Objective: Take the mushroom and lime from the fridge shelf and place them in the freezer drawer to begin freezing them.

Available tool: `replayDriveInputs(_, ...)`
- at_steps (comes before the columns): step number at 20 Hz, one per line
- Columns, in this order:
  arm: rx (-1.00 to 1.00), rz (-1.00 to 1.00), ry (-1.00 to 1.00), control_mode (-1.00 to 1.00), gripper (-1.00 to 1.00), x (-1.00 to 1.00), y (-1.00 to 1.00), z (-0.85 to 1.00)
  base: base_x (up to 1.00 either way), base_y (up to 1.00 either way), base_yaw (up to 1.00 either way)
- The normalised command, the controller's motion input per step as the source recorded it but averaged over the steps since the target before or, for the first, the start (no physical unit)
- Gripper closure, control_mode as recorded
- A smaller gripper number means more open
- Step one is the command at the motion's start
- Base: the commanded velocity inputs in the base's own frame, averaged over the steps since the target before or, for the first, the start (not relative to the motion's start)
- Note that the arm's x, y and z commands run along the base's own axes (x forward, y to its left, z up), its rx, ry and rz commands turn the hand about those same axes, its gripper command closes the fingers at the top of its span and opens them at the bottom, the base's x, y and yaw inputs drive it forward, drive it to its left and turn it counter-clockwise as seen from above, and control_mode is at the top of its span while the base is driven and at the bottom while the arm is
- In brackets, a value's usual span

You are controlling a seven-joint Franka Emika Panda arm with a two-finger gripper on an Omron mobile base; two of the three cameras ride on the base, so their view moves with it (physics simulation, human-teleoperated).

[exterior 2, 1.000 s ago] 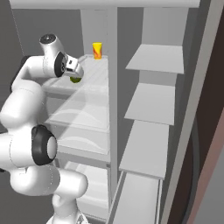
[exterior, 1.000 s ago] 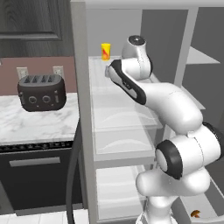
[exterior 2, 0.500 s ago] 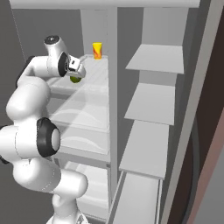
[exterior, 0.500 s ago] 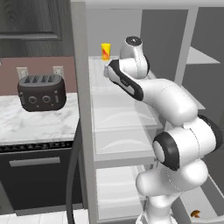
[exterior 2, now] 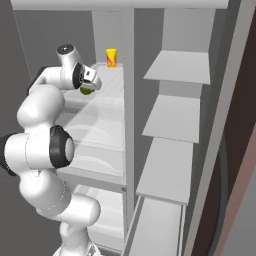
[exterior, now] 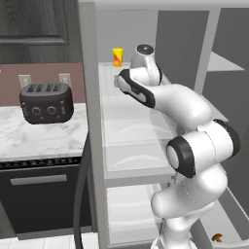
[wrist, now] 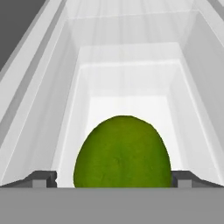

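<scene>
Pincer: I found the pincer spread wide, its two fingertips standing on either side of the lime and gripping nothing.
Lime: it lay on the fridge shelf, directly ahead of the hand and between the fingertips; whether either fingertip touched it, I could not tell.
Mushroom: a small brown-capped piece already sat low in the freezer drawer at the right of the arm, so I judged that half done.
Yellow cup: it stood at the back of the same shelf, well apart from the lime.
Step in hand: grasping the lime, in my judgement.
Advice: I would have kept the hand centred, advanced until the lime's widest part sat between the fingertips, then closed slowly; a smooth ball could squirt forward from an off-centre pinch.
</scene>
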Motion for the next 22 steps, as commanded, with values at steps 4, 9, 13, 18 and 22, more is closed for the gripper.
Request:
replayDriveInputs(4,0.00,0.00,0.00,-1.00,-1.00,0.34,0.00,-0.10,0.00,0.00,0.00)
replayDriveInputs(9,0.00,0.00,0.00,-1.00,-1.00,0.12,0.00,-0.09,0.00,0.00,0.00)
replayDriveInputs(13,0.00,0.00,0.00,-1.00,-1.00,0.00,0.00,-0.20,0.00,0.00,0.00)
replayDriveInputs(18,0.00,0.00,0.00,-1.00,1.00,-0.01,0.00,-0.36,0.00,0.00,0.00)
replayDriveInputs(22,0.00,0.00,0.00,-1.00,1.00,-0.02,0.00,-0.30,0.00,0.00,0.00)
